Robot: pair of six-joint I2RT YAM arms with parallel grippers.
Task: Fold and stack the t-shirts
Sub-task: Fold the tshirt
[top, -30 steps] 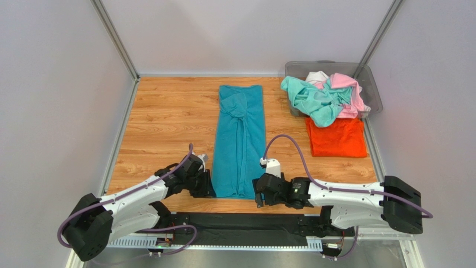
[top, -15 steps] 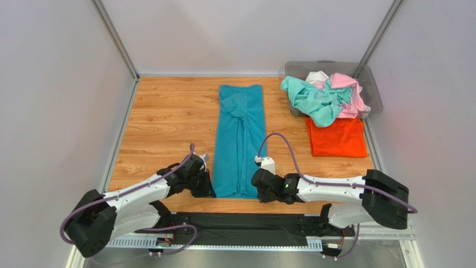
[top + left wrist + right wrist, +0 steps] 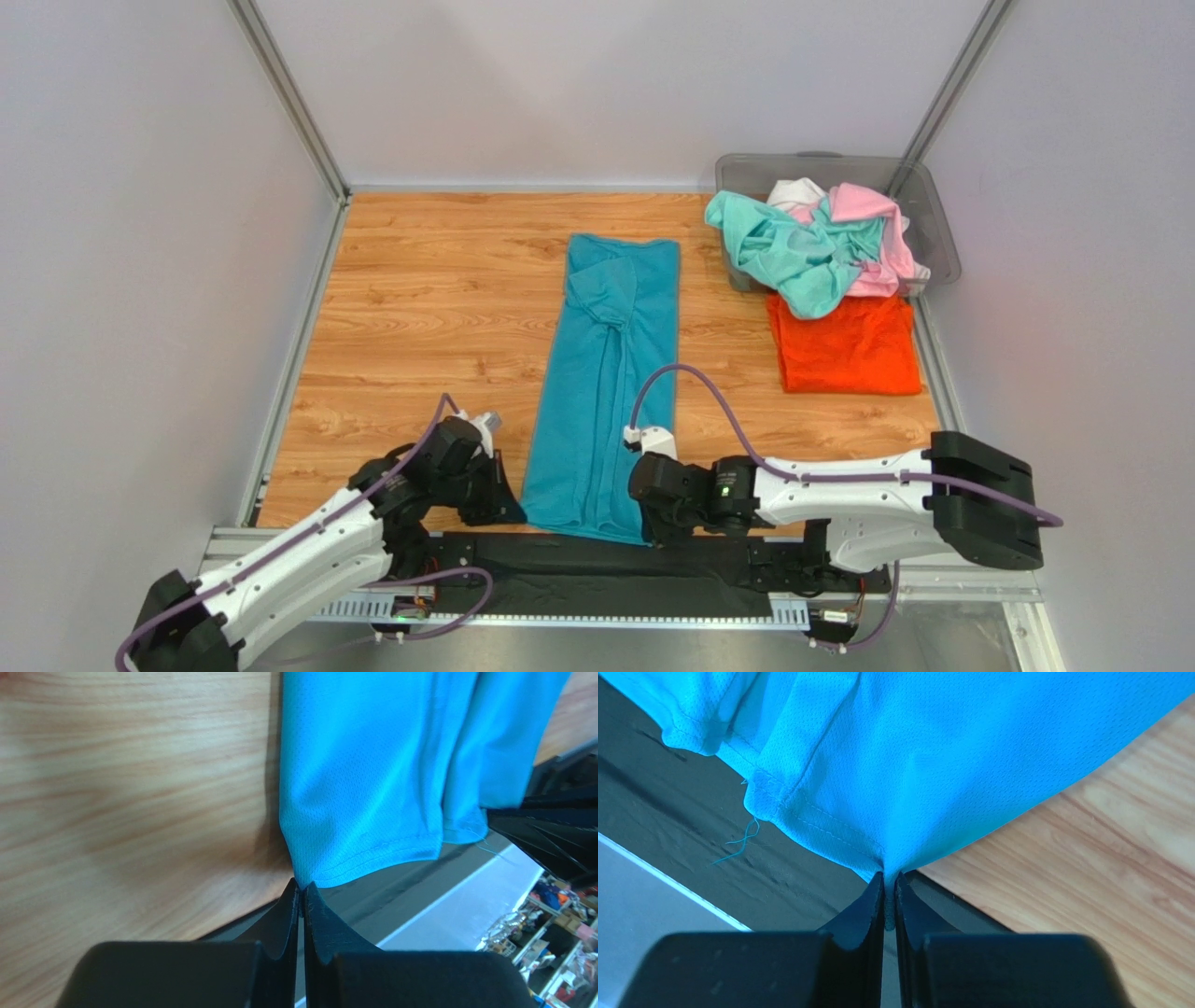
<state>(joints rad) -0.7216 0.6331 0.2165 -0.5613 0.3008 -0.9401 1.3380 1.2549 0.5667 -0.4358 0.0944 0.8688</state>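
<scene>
The teal-blue short-sleeved cloth t-shirt [image 3: 606, 371] lies as a long narrow strip down the middle of the wooden table [image 3: 407, 308]. Its near hem hangs over the front edge, I think so that both corners can be taken for the crosswise fold. My left gripper [image 3: 303, 906] is pinched closed on the left hem corner, and my right gripper [image 3: 889, 899] on the right one.

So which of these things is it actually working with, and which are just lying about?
Part of the job: teal shirt (gripped now), orange shirt, mint shirt, pink shirt, white shirt.
Just lying about: bin, table.
</scene>
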